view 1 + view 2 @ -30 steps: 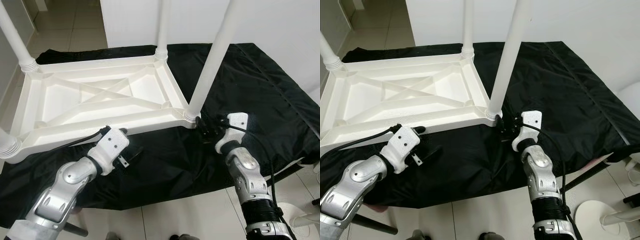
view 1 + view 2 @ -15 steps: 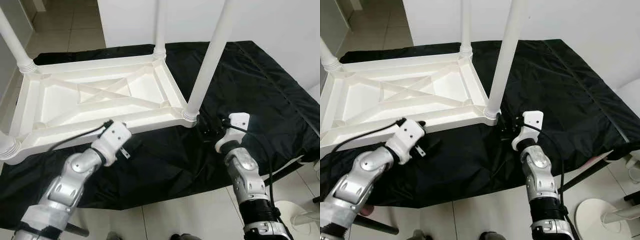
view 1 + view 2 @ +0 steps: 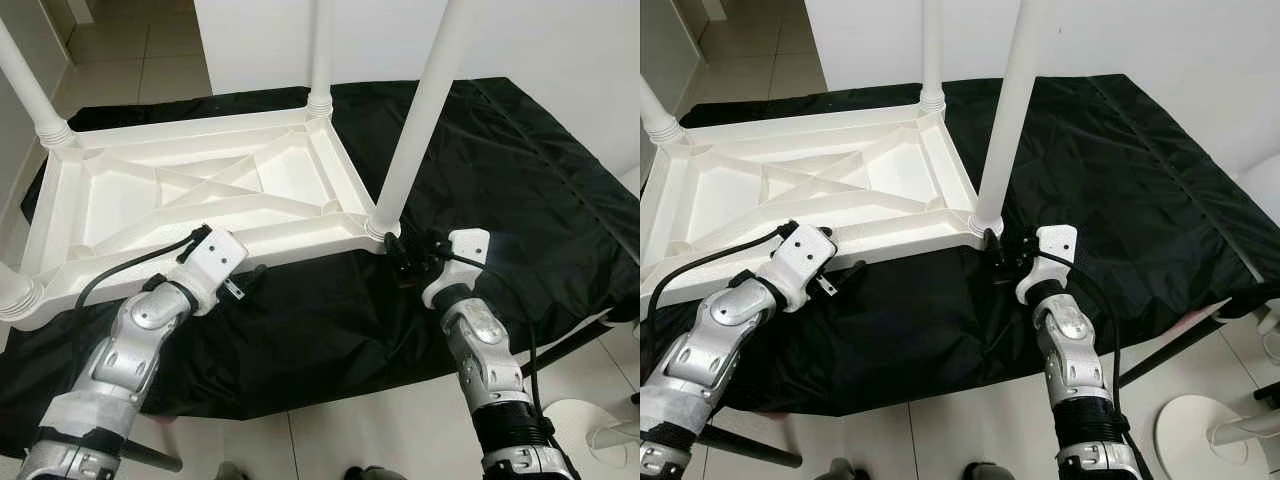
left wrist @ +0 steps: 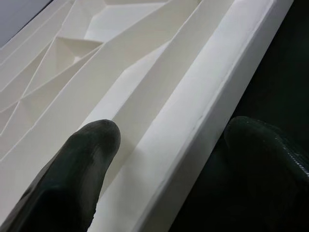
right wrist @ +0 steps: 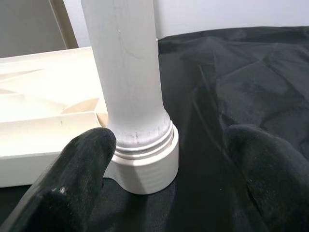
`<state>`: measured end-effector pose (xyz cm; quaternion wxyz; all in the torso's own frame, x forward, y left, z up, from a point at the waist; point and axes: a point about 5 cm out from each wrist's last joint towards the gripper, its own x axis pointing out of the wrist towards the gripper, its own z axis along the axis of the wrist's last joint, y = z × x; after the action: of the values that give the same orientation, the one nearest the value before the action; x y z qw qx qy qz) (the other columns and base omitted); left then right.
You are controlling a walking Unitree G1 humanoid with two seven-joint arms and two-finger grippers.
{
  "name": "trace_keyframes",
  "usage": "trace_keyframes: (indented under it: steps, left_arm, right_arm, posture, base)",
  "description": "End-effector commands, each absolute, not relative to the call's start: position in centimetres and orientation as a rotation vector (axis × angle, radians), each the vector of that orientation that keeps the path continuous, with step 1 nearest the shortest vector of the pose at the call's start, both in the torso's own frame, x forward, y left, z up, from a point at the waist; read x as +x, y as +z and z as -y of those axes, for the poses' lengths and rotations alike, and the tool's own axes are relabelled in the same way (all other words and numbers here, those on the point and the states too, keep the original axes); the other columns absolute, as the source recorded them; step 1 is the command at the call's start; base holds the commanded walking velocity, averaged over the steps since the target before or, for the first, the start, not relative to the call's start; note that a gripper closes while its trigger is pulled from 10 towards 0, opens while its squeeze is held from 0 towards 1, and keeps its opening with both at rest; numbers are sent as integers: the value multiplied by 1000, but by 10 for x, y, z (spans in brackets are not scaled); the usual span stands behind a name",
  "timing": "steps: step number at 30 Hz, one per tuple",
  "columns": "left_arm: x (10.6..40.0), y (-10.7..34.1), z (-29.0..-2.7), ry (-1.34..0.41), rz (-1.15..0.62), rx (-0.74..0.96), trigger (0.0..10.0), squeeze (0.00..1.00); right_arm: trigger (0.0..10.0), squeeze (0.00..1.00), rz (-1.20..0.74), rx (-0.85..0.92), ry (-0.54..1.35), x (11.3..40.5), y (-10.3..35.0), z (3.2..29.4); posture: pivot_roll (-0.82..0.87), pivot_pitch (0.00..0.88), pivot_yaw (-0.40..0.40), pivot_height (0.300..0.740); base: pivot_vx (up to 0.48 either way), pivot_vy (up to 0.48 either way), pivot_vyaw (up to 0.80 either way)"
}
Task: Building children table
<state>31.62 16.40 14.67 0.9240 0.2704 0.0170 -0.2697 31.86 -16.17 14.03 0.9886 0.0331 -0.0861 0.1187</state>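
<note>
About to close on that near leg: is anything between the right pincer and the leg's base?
Nothing visible. The right pincer is open, its fingers on either side of the leg just above its socket collar. Between them stands the leg's base, with black cloth beside it.

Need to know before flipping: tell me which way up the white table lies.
Upside down: the table rests on the black cloth, ribbed underside facing up, legs pointing upward.

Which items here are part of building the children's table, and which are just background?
Part of the job: upturned white tabletop; near-right leg; left gripper straddling the tabletop's near rim; right gripper around that leg's base.

Background: black cloth; tiled floor; white wall.
</note>
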Motion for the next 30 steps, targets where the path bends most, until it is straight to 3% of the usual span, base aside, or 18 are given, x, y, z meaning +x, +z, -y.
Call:
trace_keyframes:
  steps: [1,22,23,24,25,27,28,29,30]
  left_arm:
    - [321,143,-173,-486,-78,531,10000,0]
    - [339,141,-196,-492,-256,505,10000,0]
    - [338,142,-196,-500,-260,480,7451,0]
    - [338,142,-196,-500,-260,480,7451,0]
    - [337,142,-195,-509,-255,476,3451,0]
    - [336,143,-195,-513,-252,479,3451,0]
    - [335,142,-193,-517,-251,471,1569,0]
    - [334,142,-192,-520,-251,463,1569,0]
    - [332,141,-191,-524,-250,460,0,0]
  right_arm:
    - [10000,0,176,61,229,319,139,161]
    - [10000,0,187,60,206,317,135,154]
    - [10000,0,186,61,206,317,134,153]
    - [10000,0,186,61,206,317,134,153]
    - [10000,0,186,61,207,318,134,152]
    - [10000,0,186,60,207,318,134,151]
    - [10000,0,186,59,209,318,133,150]
    - [10000,0,186,59,210,318,133,150]
    - [10000,0,184,59,211,318,133,149]
  posture:
    - [-44,95,53,740]
    - [-47,80,102,740]
    - [-43,80,104,740]
    - [-43,80,104,740]
    - [-41,80,106,740]
    - [-41,80,106,740]
    - [-38,81,107,740]
    - [-38,81,107,740]
    - [-36,79,106,740]
  base:
    - [0,0,0]
    - [0,0,0]
    - [0,0,0]
    - [0,0,0]
    - [0,0,0]
    - [0,0,0]
    - [0,0,0]
    - [0,0,0]
    - [0,0,0]
